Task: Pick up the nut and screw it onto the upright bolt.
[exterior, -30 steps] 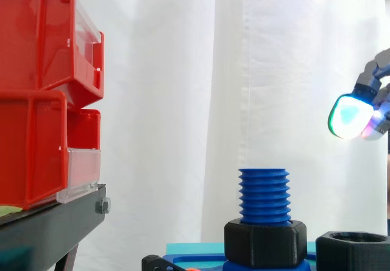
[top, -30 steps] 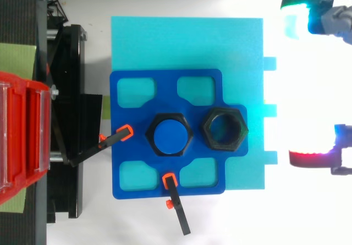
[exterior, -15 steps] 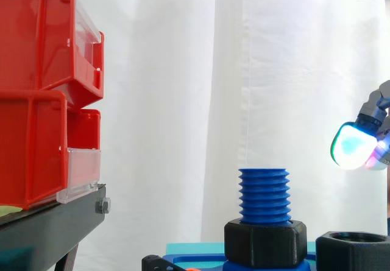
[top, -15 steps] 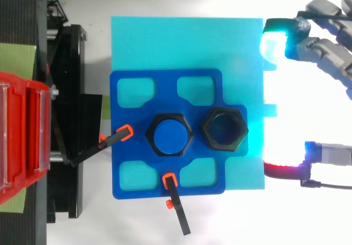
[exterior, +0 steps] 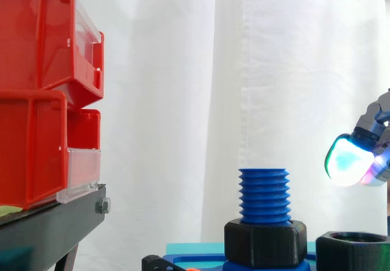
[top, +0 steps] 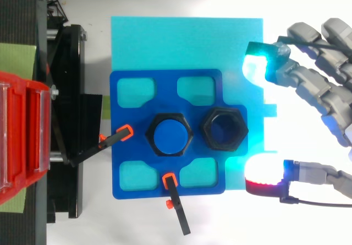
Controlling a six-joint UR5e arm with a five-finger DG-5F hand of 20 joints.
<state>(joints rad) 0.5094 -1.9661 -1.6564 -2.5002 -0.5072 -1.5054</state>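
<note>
Approach to nut: hand spread wide, nothing grasped.

The red bins (exterior: 36, 100) are at far left. The blue bolt (top: 169, 135) stands upright on the blue fixture plate (top: 124, 162). The black nut (top: 224, 130) lies flat just right of the bolt, untouched. The hand (top: 311, 85) is right of the nut and above it, fingers relaxed, with pads on either side of the nut's line. Over the last second it has come in from the right edge and dropped lower. Likely pre-grasp: it must still descend and close on the nut.
</note>
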